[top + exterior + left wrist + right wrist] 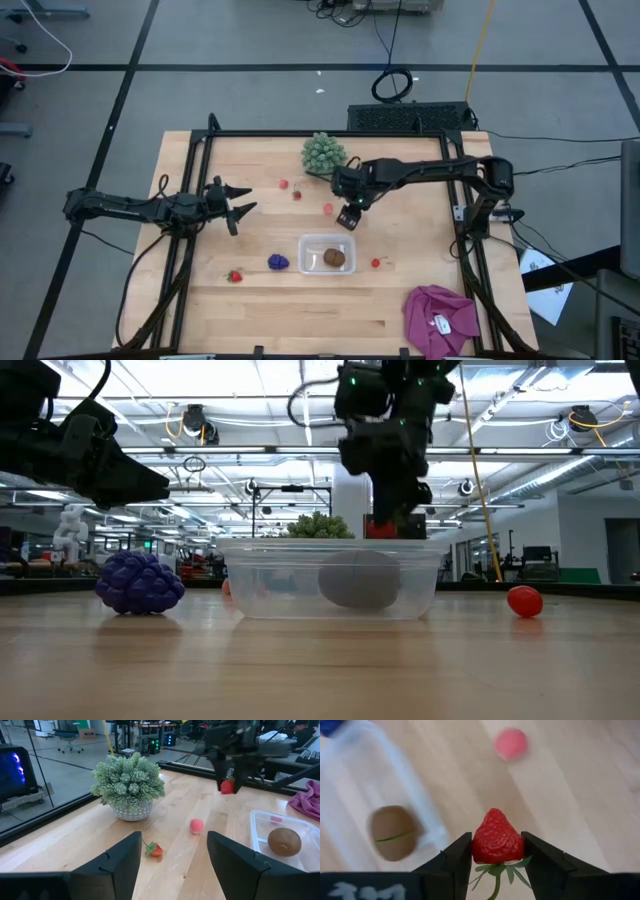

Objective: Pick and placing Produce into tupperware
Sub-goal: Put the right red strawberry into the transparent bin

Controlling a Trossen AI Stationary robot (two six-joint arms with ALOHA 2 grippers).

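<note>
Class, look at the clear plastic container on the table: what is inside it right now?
Inside the tupperware lies one brown kiwi; the rest of its floor looks bare. The right claw holds a strawberry above the table beside it, not yet inside.

Bright, even overhead light from ceiling strip lamps [560, 455] casts only soft shadows on the pale wooden table [250, 300], while the right wrist view blurs the clear plastic rectangular container [350, 795].

The wooden table [260, 300] carries, around the right gripper [348, 218], a tupperware [327, 254], grape cluster [278, 261], scattered strawberries [235, 276], green spiky ball [323, 152] and magenta cloth [440, 315].
</note>
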